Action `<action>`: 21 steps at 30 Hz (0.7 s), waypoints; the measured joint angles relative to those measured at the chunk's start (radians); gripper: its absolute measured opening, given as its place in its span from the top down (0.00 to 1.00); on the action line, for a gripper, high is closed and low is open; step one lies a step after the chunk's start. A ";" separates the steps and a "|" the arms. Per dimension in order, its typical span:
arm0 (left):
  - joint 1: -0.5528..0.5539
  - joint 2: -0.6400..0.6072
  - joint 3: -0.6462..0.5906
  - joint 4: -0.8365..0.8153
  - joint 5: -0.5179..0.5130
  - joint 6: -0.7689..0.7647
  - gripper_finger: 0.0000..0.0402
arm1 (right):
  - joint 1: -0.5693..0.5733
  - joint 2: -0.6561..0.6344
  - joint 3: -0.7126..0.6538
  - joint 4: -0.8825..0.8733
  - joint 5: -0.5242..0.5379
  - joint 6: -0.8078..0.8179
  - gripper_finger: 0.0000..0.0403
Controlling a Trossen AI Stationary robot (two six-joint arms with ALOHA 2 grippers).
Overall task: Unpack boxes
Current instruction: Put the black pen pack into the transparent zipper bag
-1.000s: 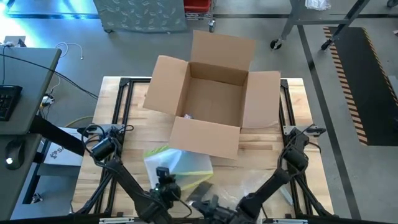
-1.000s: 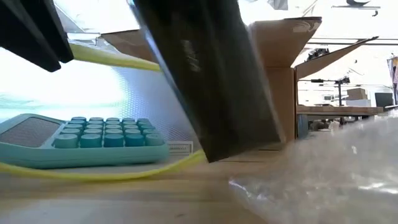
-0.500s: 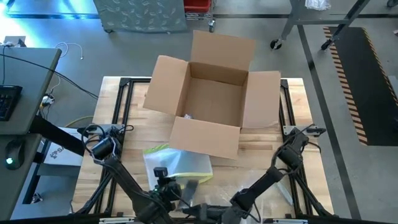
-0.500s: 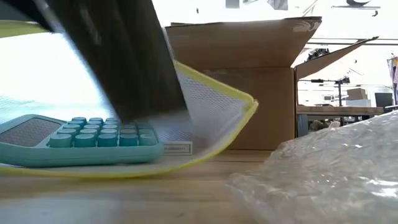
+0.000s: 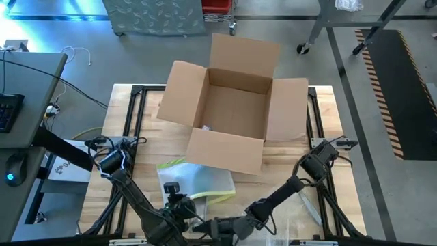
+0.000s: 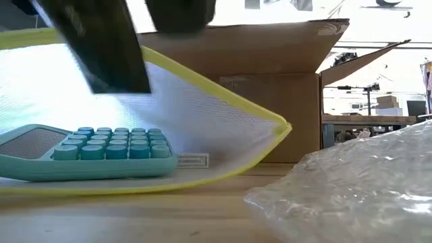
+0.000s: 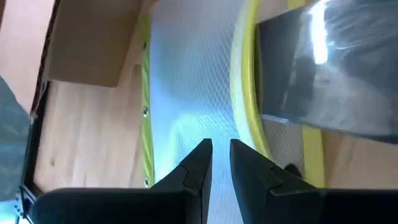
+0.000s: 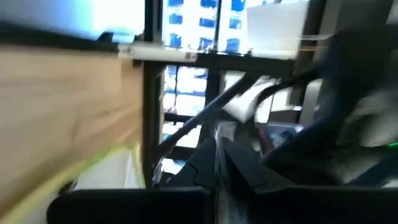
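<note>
The right gripper (image 5: 217,227) has swung leftward, shut; left gripper (image 7: 216,163) nearly closed, pinching the yellow-edged sleeve (image 7: 193,93).

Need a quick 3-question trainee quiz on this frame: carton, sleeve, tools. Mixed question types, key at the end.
1. True or false: the cardboard carton has its flaps folded shut.
2. What lies inside the yellow-edged mesh sleeve?
A) a teal calculator
B) a mug
C) scissors
3. Short answer: which arm's tool is closed on the sleeve's mesh?

Key
1. False. The flaps stand open and the inside shows from above.
2. A.
3. The left tool. Its fingers pinch the mesh, and the sleeve's upper layer is raised.
</note>
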 joint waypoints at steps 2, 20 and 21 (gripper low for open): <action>0.002 -0.011 0.003 0.026 -0.001 -0.023 0.90 | -0.020 0.015 0.000 -0.018 0.024 0.006 1.00; -0.037 -0.070 0.005 0.010 0.000 -0.131 0.90 | -0.128 0.134 0.002 0.047 0.061 -0.043 1.00; -0.038 -0.070 0.005 0.009 0.000 -0.136 0.90 | -0.136 0.137 0.000 0.080 0.084 -0.063 1.00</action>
